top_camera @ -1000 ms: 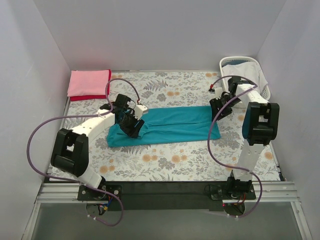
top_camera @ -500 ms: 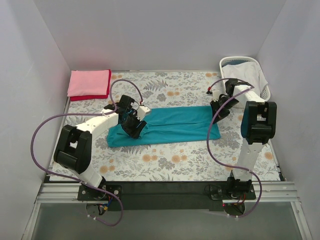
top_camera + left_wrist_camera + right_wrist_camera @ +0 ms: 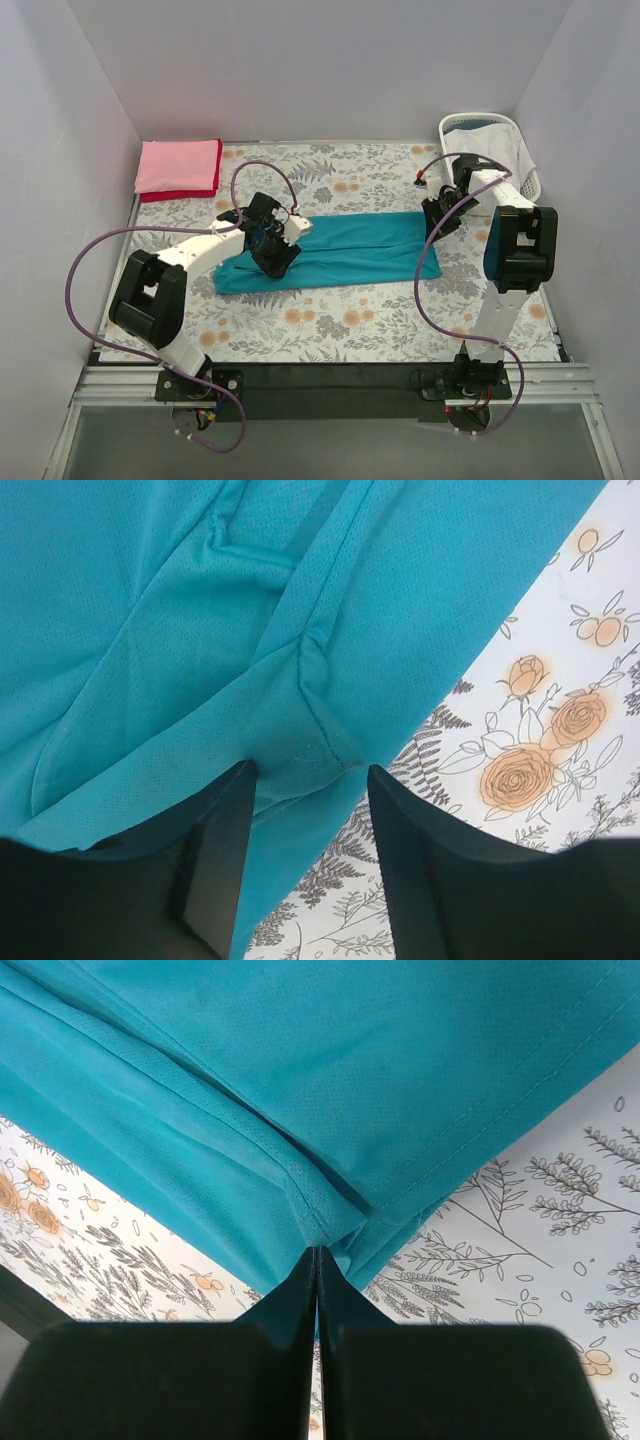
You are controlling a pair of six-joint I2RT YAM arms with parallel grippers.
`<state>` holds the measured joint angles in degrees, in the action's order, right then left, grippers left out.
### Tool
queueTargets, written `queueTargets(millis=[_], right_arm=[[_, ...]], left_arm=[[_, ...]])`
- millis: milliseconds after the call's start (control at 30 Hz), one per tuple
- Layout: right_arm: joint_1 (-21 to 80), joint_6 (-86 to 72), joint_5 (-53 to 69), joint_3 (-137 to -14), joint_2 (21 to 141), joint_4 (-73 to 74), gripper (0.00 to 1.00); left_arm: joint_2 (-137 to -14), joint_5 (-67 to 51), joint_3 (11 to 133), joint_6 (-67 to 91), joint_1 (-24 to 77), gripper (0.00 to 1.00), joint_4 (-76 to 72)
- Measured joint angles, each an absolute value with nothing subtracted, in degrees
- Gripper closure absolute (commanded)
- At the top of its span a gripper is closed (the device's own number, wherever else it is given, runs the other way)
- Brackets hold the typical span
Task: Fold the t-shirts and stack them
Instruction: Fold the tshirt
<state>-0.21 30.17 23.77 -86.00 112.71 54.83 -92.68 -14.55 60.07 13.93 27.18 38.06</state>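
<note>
A teal-blue t-shirt (image 3: pixel 345 250) lies folded into a long band across the middle of the table. My left gripper (image 3: pixel 272 250) is low over its left part, open, with a hemmed fold of the teal shirt (image 3: pixel 310 745) lying between the fingers. My right gripper (image 3: pixel 436 222) is at the band's right end, shut on the corner of the teal shirt (image 3: pixel 330 1215). A folded light pink t-shirt (image 3: pixel 178 165) rests on a folded red t-shirt (image 3: pixel 170 196) at the back left corner.
A white slatted laundry basket (image 3: pixel 520 135) with white cloth in it stands at the back right, just behind my right arm. A floral tablecloth (image 3: pixel 350 310) covers the table. Grey walls close in the left, back and right sides.
My right gripper has gone from open to shut on the teal shirt's right end. My left gripper has shifted slightly right along the shirt's left part, still open.
</note>
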Motion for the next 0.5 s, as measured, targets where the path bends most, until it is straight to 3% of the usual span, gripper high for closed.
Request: queueTargets(millis=[33, 67, 233, 500], right_arm=[[-0.21, 30.15, 23.75, -85.62, 112.68, 54.65, 0.99], [-0.21, 30.15, 23.68, -85.23, 112.66, 54.5, 0.99], [-0.21, 30.13, 22.79, -84.4, 112.62, 53.95, 0.99], [-0.21, 29.93, 22.68, -84.2, 112.36, 53.71, 0.99]], left_arm=[[-92.68, -14.28, 60.07, 13.93, 27.44, 0.57, 37.85], [-92.68, -14.02, 60.07, 13.91, 27.64, 0.68, 37.56], [-92.71, -11.99, 60.31, 14.28, 28.1, 0.99, 36.69], [-93.91, -9.8, 65.1, 13.67, 28.14, 1.0, 34.79]])
